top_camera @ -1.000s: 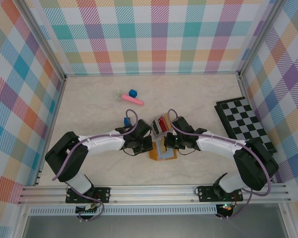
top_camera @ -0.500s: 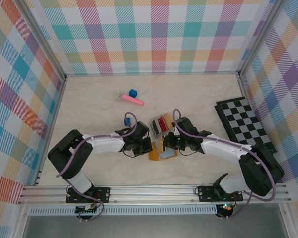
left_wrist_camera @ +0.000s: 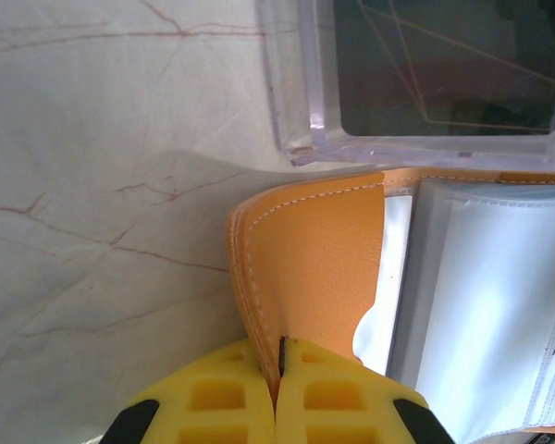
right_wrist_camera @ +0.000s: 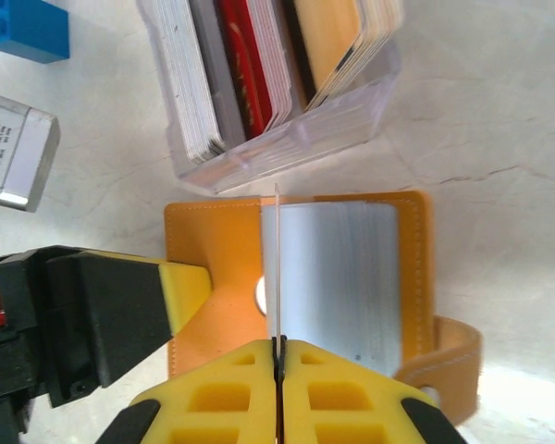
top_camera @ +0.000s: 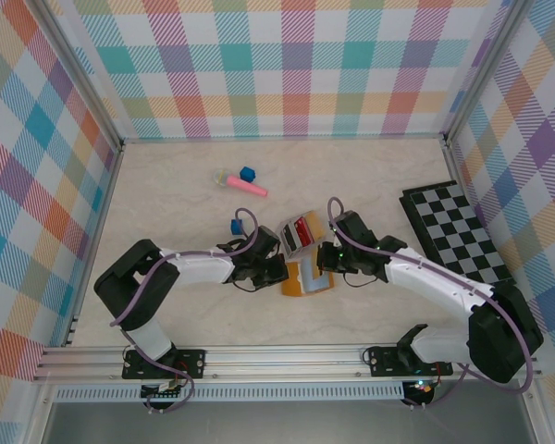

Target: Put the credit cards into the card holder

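Insertion under way, by the look of things: holder steadied, a card already in hand. Card holder (top_camera: 305,277) lying open on the worktop (top_camera: 166,194) between the two arms, orange flap (left_wrist_camera: 314,268) spread to the left, clear sleeves (right_wrist_camera: 342,277) to the right. Left jaws clamped on the near edge of that flap, yellow pads (left_wrist_camera: 222,398) pressed together with leather between them, pinning it flat. Right jaws nipped on a single thin card, held edge-on above the sleeves. Other credit cards (right_wrist_camera: 259,65) not yet in the holder: upright in a clear box (right_wrist_camera: 287,139) just beyond the holder, close to its far edge. Blue cube (right_wrist_camera: 23,28) and small grey block (right_wrist_camera: 14,153) off to one side, apart from the work.

Next, probably: bring the held card down to a sleeve of the holder and slide it in. Calls for a narrow, square approach to the sleeve, with some risk of snagging its edge.
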You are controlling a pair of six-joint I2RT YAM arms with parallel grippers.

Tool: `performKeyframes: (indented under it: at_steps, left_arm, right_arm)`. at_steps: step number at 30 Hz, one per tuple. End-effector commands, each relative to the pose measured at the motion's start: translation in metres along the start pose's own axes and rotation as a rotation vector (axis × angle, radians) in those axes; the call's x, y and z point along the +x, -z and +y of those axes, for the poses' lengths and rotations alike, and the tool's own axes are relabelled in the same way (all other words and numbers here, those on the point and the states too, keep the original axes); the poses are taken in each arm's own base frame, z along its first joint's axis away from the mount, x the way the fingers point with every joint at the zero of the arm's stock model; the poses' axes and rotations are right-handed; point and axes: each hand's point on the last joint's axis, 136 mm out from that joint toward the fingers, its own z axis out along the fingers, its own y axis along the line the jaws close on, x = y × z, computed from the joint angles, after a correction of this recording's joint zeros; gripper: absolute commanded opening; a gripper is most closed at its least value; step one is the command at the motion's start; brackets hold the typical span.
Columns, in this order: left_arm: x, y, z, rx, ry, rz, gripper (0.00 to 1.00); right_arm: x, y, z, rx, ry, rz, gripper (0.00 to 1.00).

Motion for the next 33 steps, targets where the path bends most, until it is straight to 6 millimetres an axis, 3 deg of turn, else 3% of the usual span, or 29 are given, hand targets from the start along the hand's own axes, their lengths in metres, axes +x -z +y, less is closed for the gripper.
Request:
performKeyframes:
  at_steps: [1, 11, 22, 27, 33]
  left_arm:
    - [0.027, -0.013, 0.068, -0.23, 0.029, 0.078, 0.0]
    - [0.029, -0.015, 0.069, -0.232, 0.03, 0.087, 0.0]
    - [0.031, -0.018, 0.068, -0.226, 0.03, 0.103, 0.0]
    - [0.031, -0.018, 0.067, -0.224, 0.03, 0.105, 0.0]
    - [0.03, -0.015, 0.064, -0.216, 0.022, 0.096, 0.0]
  right_arm:
    - [-0.001, 0.008, -0.016, 0.098, 0.061, -0.003, 0.07]
    - [0.001, 0.008, -0.028, 0.159, 0.117, 0.01, 0.07]
    - [0.015, -0.02, -0.029, 0.126, 0.071, 0.07, 0.07]
    - [0.014, -0.02, -0.013, 0.044, 0.054, 0.07, 0.07]
    - [0.008, -0.006, -0.005, 0.008, 0.044, 0.032, 0.08]
